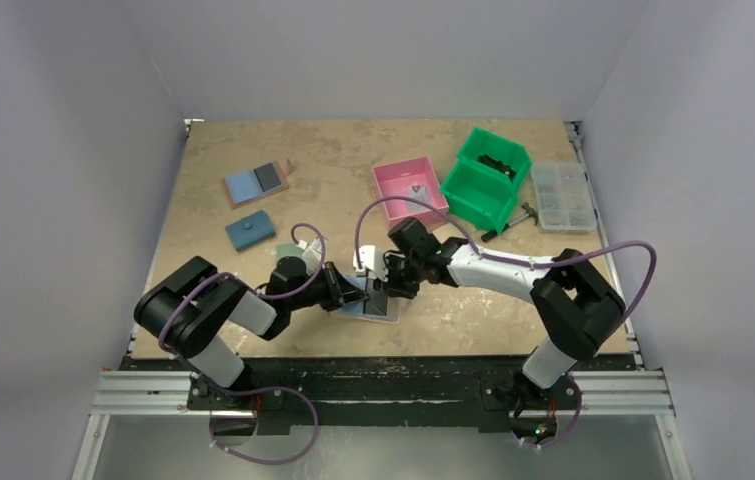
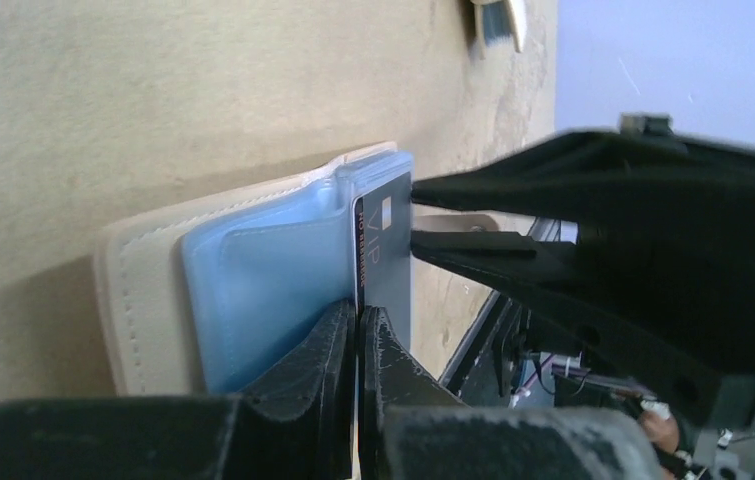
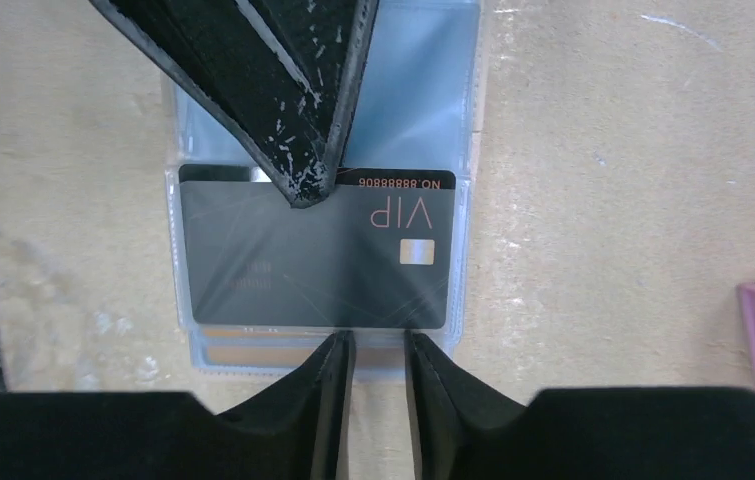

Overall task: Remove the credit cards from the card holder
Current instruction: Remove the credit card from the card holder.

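Observation:
The card holder [image 1: 381,312] lies open on the table between both arms, beige outside [image 2: 143,290] with a pale blue inner panel. A dark grey "VIP" credit card [image 3: 303,260] lies on its clear sleeves, and tan-gold card edges [image 3: 253,355] show just below it. My left gripper [image 2: 358,312] is shut on one long edge of the grey card [image 2: 388,270]; its fingers [image 3: 303,150] reach in from the top of the right wrist view. My right gripper [image 3: 375,340] is slightly open at the card's opposite edge, with nothing between its fingers.
A pink tray [image 1: 410,187], green bins [image 1: 486,178] and a clear compartment box [image 1: 560,196] stand at the back right. A second open holder with blue and black panels [image 1: 255,183] and a blue wallet [image 1: 250,231] lie at the back left.

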You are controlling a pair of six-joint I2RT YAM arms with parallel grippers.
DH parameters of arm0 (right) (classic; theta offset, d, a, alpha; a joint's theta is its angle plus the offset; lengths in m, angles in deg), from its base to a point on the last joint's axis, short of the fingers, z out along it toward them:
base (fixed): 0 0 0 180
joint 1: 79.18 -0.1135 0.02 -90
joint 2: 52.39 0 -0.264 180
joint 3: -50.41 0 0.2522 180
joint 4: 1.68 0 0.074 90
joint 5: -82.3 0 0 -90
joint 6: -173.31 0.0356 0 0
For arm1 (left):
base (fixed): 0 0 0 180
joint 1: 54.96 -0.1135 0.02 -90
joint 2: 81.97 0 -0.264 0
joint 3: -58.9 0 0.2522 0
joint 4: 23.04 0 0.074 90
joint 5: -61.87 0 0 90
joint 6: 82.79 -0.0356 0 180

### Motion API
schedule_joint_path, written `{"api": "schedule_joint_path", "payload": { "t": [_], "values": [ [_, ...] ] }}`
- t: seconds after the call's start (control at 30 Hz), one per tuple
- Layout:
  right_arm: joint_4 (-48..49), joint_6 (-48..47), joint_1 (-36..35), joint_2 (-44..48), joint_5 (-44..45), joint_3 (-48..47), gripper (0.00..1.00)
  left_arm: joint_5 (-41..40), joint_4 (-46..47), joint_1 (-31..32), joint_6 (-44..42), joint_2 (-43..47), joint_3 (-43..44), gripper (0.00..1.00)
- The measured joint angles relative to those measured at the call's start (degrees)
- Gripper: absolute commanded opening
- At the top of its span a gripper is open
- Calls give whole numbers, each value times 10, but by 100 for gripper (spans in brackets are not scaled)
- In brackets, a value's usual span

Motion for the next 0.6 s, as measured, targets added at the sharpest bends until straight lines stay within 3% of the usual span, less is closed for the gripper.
{"api": "schedule_joint_path", "payload": {
  "t": [0.23,0.6],
  "values": [
    [-57,9,71,19,-183,-14,62,10,-5,1,-60,63,-3,0],
    [-47,107,158,53,-353,-23,69,7,21,2,-145,123,-24,0]
  ]
}}
